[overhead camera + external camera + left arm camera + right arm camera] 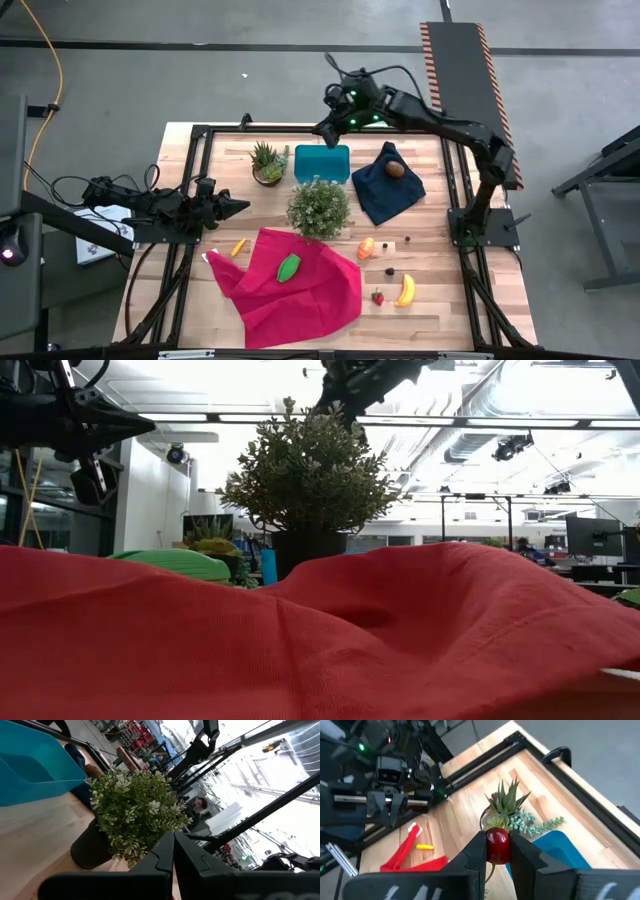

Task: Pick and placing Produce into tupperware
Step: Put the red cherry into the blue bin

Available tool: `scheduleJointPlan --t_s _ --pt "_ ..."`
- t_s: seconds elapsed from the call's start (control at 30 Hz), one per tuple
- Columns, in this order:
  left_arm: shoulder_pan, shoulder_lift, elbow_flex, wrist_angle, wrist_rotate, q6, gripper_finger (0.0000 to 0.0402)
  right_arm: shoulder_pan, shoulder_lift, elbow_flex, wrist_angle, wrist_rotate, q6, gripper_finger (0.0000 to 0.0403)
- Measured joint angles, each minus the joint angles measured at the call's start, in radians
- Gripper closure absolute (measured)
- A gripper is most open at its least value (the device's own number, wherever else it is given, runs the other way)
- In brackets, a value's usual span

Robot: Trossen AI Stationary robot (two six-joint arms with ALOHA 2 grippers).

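My right gripper (322,132) hovers over the far edge of the teal tupperware (322,162) and is shut on a small glossy red fruit (497,845). The tub (555,851) shows below it, beside a succulent (507,812). My left gripper (243,207) waits shut at the table's left, its tips (173,839) pointing toward the bushy plant (319,208). A brown oval (396,169) lies on a navy cloth. A green piece (289,267) rests on the red cloth. Orange pieces (367,247), a banana (405,290), a strawberry (378,296), a small yellow piece (238,246) and dark bits (390,271) lie on the wood. My right gripper pinches the red fruit by its two opposite sides (490,846) between the two fingers, near their free ends. The fingers slant down from the table's far right. The fruit is lifted clear, above the tub and the succulent.
The bushy plant stands just near of the tub, and the succulent (268,162) to the tub's left. The red cloth (290,285) lies rumpled at the near middle and fills the low view (320,630). The navy cloth (388,183) lies right of the tub.
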Motion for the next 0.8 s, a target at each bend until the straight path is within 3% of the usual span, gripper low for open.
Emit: scheduleJointPlan --t_s 0.8 --pt "0.000 0.000 0.000 0.000 -0.005 0.034 0.0401 -0.016 0.049 0.042 -0.089 0.097 -0.065 0.0357"
